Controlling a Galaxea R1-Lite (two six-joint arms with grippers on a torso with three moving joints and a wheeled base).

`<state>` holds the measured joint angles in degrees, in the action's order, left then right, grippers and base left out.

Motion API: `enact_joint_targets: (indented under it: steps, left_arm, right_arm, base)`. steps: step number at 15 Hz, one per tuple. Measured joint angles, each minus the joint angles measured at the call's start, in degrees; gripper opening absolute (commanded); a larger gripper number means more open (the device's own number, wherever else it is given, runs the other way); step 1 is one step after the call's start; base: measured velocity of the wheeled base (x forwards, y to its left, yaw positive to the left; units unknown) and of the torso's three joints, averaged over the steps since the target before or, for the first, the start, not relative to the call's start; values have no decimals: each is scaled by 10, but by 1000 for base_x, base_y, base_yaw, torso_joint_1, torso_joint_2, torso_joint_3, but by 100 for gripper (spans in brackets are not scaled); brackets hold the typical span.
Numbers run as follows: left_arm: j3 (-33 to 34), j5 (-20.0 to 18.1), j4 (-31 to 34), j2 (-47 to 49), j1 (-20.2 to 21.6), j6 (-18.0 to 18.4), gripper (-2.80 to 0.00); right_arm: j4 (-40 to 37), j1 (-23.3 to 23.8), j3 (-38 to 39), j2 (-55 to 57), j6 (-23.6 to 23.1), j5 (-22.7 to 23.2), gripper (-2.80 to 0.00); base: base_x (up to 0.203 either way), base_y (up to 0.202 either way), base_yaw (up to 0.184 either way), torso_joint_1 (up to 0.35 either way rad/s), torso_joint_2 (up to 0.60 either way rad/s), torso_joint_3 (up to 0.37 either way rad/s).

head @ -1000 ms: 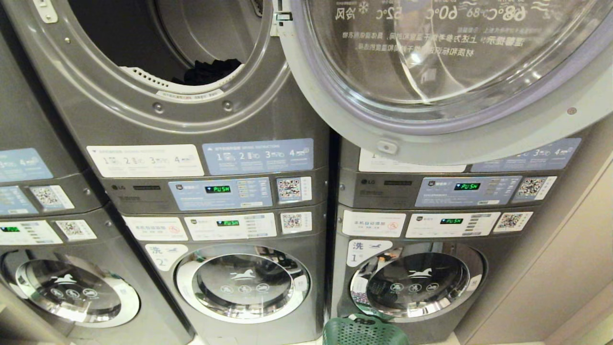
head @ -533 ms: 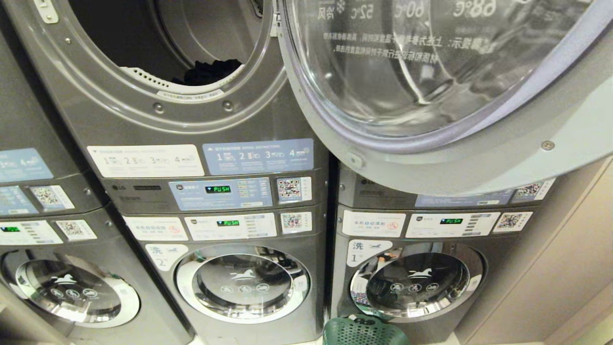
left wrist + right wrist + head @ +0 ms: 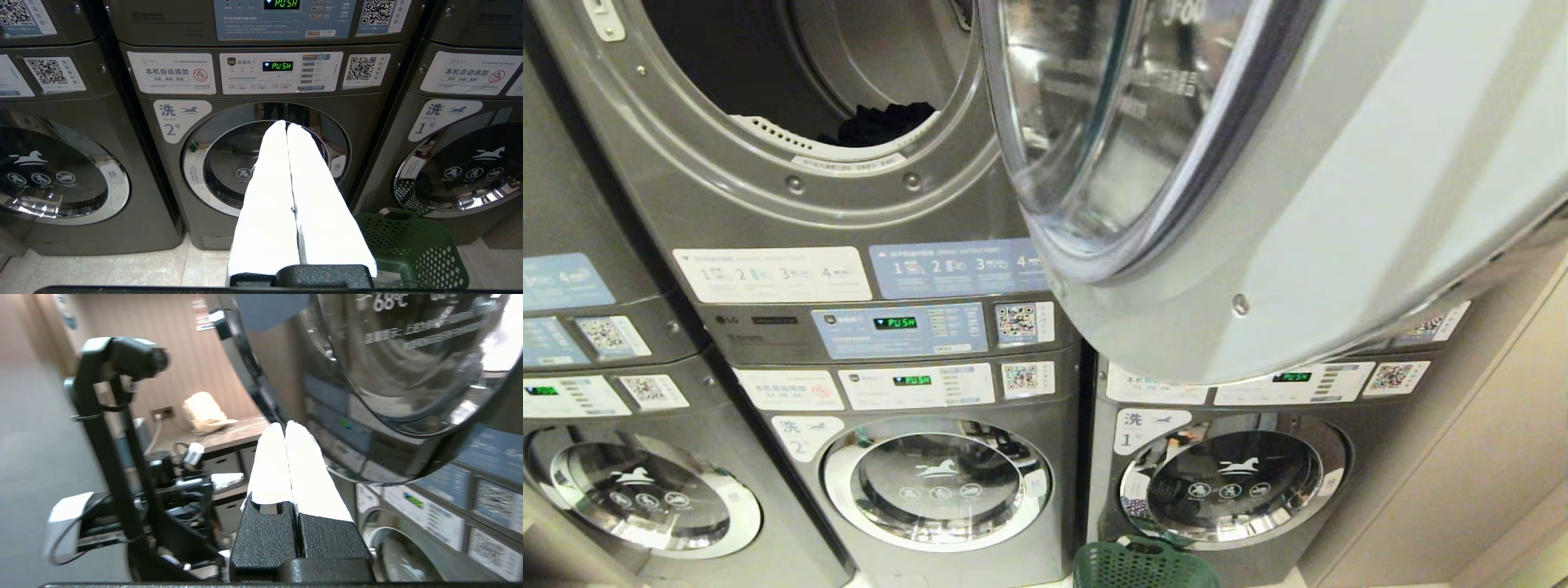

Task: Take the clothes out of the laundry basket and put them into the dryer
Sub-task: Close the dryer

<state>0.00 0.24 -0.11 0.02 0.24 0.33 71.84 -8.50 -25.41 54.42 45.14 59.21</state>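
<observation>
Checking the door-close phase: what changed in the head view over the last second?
The dryer door has swung round from flat-open toward the dryer opening, now edge-on and covering the right-hand machine's upper panels. Nothing was picked up or released. Dark clothes in the drum, the green laundry basket and the machines stayed put.

Clothes [image 3: 882, 122] are lying in the dryer [image 3: 792, 188], at my eleven o'clock. Its door [image 3: 1258, 204] is hanging at one o'clock, before the right-hand stack. The basket [image 3: 1143, 565] is sitting at six o'clock, before washer 1 [image 3: 1233, 486], right of washer 2 [image 3: 935, 483].
</observation>
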Motion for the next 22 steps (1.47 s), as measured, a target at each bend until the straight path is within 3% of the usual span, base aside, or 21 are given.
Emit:
enact_joint_targets:
  steps: [5,10,15,22]
  left_arm:
    - [0,0,0,0,0,0,-280]
    - [0,0,0,0,0,0,-280]
    - [0,0,0,0,0,0,-280]
    - [0,0,0,0,0,0,-280]
  right_arm:
    - [-91,-78,-54,-10,-19,-36,-280]
    - [-215,-171,-163,77,-162,-118,-280]
    - [-217,-223,-232,148,-174,-148,-280]
    - [-217,-300,-269,202,-208,-171,-280]
  base:
    - [0,0,0,0,0,0]
    - [0,0,0,0,0,0]
    - [0,0,0,0,0,0]
    - [0,0,0,0,0,0]
